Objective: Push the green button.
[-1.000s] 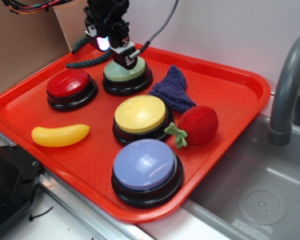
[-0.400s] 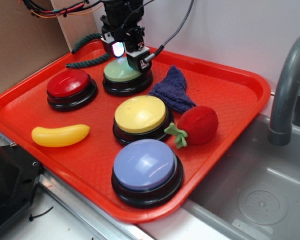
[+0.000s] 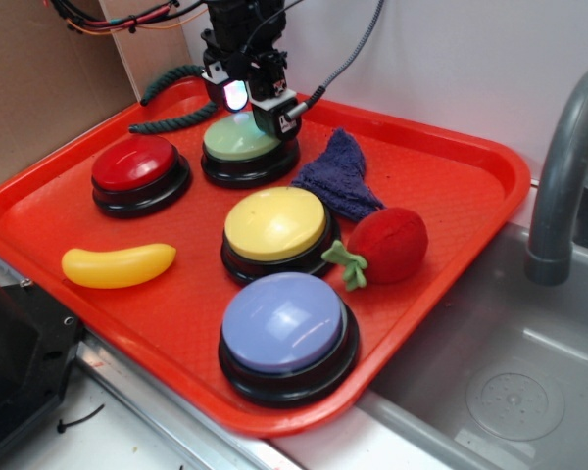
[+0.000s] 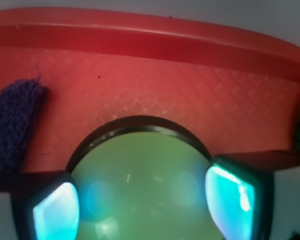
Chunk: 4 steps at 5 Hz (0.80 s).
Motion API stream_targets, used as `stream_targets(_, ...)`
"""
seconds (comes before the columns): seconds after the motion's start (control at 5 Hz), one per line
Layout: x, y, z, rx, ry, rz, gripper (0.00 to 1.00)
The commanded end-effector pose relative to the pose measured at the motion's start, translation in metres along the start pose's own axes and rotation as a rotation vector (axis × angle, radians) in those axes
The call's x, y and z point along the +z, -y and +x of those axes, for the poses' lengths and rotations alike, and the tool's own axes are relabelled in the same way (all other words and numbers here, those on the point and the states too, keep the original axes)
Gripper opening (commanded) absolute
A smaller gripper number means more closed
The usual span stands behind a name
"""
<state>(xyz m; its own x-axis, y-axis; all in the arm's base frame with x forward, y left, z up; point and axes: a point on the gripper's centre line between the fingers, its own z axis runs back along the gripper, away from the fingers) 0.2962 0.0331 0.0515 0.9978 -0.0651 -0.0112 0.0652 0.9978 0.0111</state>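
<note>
From the exterior view I see the gripper (image 3: 258, 106) low over the back of the red tray (image 3: 451, 186), directly above the green button (image 3: 245, 147), which sits at the tray's rear, just right of the red button (image 3: 137, 171). A whitish light glows on the gripper's left fingertip. I cannot tell from here whether the tips touch the dome. In front of the green button sits the yellow button (image 3: 274, 230), and nearer still the blue-purple button (image 3: 286, 331). A blue cloth (image 3: 341, 176) lies just right of the green button, a red plush strawberry (image 3: 384, 245) beside the yellow one, and a yellow banana (image 3: 118, 264) near the tray's left front edge. A grey faucet (image 3: 563, 166) stands over the sink on the right.

In the wrist view, the green button (image 4: 140, 185) fills the lower centre, its black rim showing against the tray (image 4: 155, 95). The gripper (image 4: 145, 205) is spread, one glowing fingertip (image 4: 55, 212) on each side of the dome. The blue cloth (image 4: 12, 125) lies at the left edge.
</note>
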Motion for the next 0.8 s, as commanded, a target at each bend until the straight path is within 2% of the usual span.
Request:
stream_targets(0.0, 0.053, -0.008, -0.008, 0.045, 0.046, 0.0, 1.0)
stream_targets(0.6, 0.077, -0.007, -0.016, 0.06, 0.063, 0.007, 1.0)
